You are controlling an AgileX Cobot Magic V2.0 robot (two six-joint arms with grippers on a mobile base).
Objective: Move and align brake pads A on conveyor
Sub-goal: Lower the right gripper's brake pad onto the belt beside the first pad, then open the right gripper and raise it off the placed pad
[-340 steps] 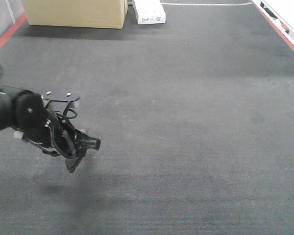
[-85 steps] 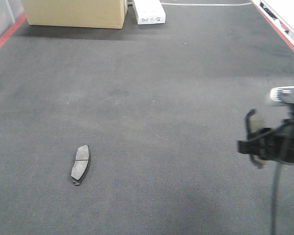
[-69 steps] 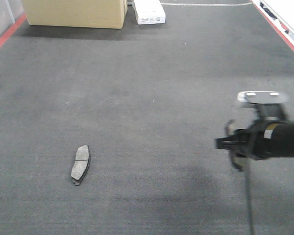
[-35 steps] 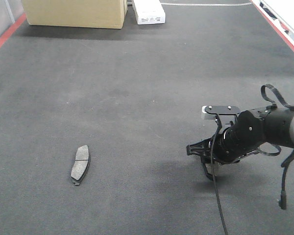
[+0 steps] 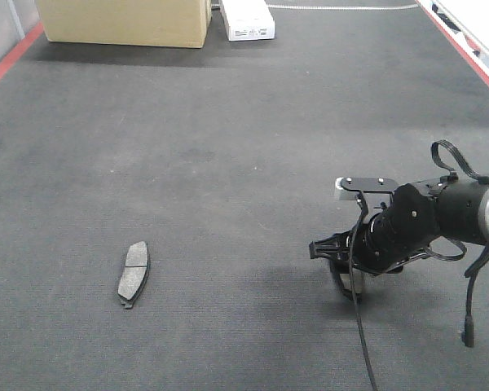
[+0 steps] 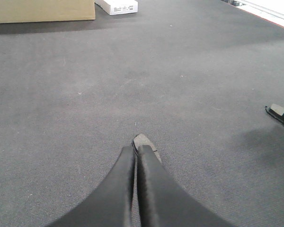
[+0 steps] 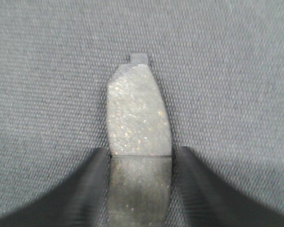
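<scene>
One brake pad (image 5: 133,274) lies flat on the dark conveyor (image 5: 244,147) at the lower left, long side running front to back. The left wrist view shows its tip (image 6: 145,141) just beyond my left gripper (image 6: 136,150), whose fingers are pressed together and empty. The left arm is out of the front view. My right gripper (image 5: 343,275) hangs low over the belt at the right. Seen from the right wrist, that gripper (image 7: 140,153) is shut on a second brake pad (image 7: 137,109), held across its width and level just above the belt.
A cardboard box (image 5: 126,20) and a white box (image 5: 248,20) stand at the belt's far end. Red frame edges run along the left (image 5: 8,61) and the right (image 5: 464,49). A loose cable (image 5: 360,326) trails from the right arm.
The left arm has withdrawn from the front view, leaving a pad on the belt. The right arm came in from the right edge, moved left and sank toward the belt, barely shifting since.
</scene>
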